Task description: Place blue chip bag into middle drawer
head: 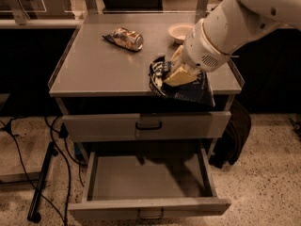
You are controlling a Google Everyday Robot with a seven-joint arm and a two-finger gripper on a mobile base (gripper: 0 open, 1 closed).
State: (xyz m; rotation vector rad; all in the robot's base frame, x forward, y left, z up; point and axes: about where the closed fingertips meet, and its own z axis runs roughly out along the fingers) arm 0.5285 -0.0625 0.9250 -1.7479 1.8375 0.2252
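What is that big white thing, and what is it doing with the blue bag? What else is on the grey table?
The big white thing is a robot's arm, reaching in from the right. At its end is the gripper, two fingers that pinch like tongs. There is only one picture, taken from in front and looking down. The gripper is pinching the blue chip bag at the front right edge of the grey cabinet top, and part of the bag pokes out over the edge. On the top there is also a shiny gold-and-silver drink can and a small pale bowl. Below is a closed drawer. Under it, the middle drawer is pulled open, showing its bare grey floor.
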